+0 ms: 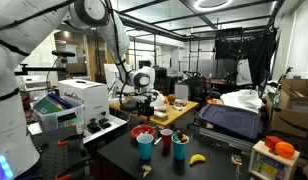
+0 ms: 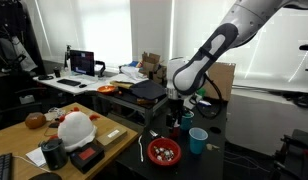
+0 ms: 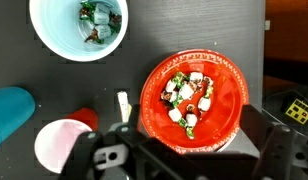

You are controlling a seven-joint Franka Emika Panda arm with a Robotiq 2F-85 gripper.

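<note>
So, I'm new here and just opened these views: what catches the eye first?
A red bowl of white, green and red pieces fills the wrist view, below the gripper. A blue cup holding small wrapped bits stands beside it on the dark table, and a banana lies nearby in an exterior view.

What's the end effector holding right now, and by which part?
Nothing, as far as the wrist view shows: the end effector hangs open above the red bowl.
</note>
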